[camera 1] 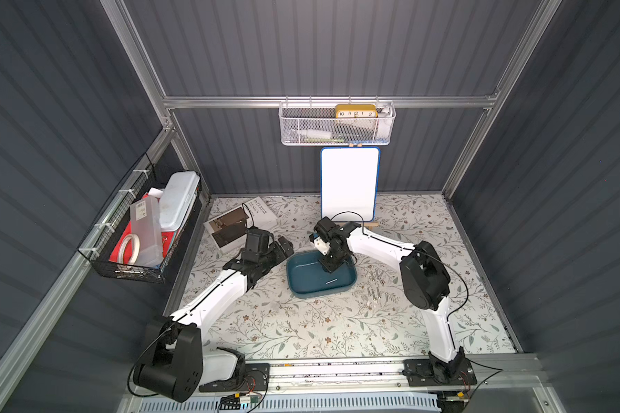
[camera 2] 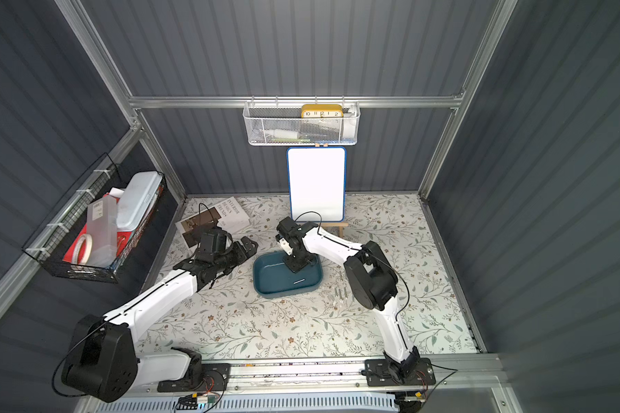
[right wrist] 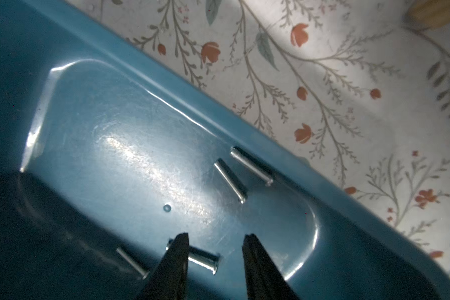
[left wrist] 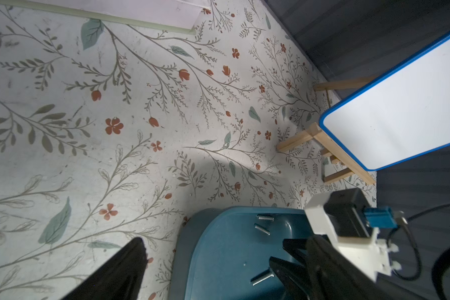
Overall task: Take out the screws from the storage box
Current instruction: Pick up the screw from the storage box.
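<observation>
The storage box (camera 1: 301, 291) (camera 2: 265, 289), a shallow teal tray, sits mid-table. Several silver screws lie on its floor: two near the far wall (right wrist: 252, 166) (right wrist: 230, 180), two by my right gripper (right wrist: 203, 261) (right wrist: 131, 262). One long screw (camera 1: 332, 281) shows in both top views. More screws (camera 1: 374, 286) (camera 2: 340, 291) lie on the table right of the box. My right gripper (right wrist: 216, 239) (camera 1: 328, 266) points down inside the box, open, one finger (right wrist: 177, 257) over a screw. My left gripper (camera 1: 283, 246) (camera 2: 247, 246) hovers wide open, holding nothing, just left of the box.
A whiteboard (camera 1: 349, 184) on a wooden easel stands right behind the box. A book (camera 1: 237, 221) lies at the back left. A black wire basket (camera 1: 140, 229) hangs on the left wall and a white mesh basket (camera 1: 337, 125) on the back wall.
</observation>
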Tool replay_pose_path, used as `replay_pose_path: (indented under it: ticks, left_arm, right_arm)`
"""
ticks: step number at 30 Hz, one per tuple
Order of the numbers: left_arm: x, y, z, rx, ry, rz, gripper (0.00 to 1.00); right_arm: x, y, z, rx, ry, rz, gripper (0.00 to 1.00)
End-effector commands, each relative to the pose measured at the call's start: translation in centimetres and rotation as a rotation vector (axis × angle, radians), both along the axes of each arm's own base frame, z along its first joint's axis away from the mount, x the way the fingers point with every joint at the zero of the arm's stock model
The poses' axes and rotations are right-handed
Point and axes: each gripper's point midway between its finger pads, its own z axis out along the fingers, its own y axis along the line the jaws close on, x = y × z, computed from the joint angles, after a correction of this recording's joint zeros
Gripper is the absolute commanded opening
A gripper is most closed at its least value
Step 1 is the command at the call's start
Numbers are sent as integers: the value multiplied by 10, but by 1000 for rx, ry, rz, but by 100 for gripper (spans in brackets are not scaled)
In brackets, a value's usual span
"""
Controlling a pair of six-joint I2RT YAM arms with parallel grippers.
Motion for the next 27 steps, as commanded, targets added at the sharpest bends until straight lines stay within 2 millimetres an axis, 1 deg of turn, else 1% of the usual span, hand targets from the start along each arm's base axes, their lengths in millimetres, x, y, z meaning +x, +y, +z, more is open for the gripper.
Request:
replay_pose_path:
  ticks: [1,6,10,15,18,23,27]
  left_arm:
    - [-6,-4,-1,3,-5,-43,99]
    - [-10,-8,-5,-12,9,-67,99]
    - [-12,-10,-6,-18,13,-76,99]
    - [-13,-9,-6,-18,10,-72,99]
    - [-15,-9,-10,-23,22,-75,99]
    - [-15,-10,-13,-24,29,-79,99]
    - [-15,-10,-15,-20,30,-80,99]
  right_arm:
    - [5,2,-3,-1,-4,10,38]
    - [12,0,-14,-26,-9,4,37]
    - [17,-1,-16,-40,-25,-4,37]
    - [18,0,-21,-48,-20,-4,37]
    - [18,0,-27,-57,-9,1,36]
    - [15,-3,-36,-84,7,11,30]
    - [11,-3,-39,-89,21,16,21]
